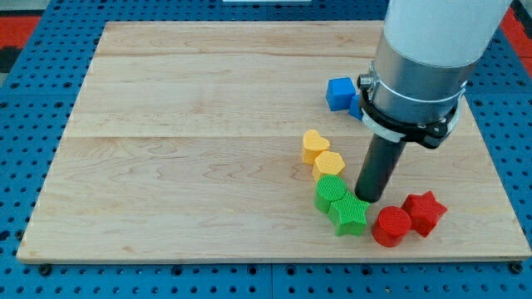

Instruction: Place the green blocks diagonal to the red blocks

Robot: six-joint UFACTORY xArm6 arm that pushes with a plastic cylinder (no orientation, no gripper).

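Observation:
My tip rests on the wooden board at the view's lower right, touching or just above the green star. A green round block sits right beside the star, on its upper left, just left of my tip. A red round block lies right of the green star, with a small gap. A red star touches it on its upper right. Both red blocks lie to the lower right of my tip.
A yellow heart and a yellow block sit just above the green round block. A blue block lies at the view's upper right, with a second blue block partly hidden behind the arm.

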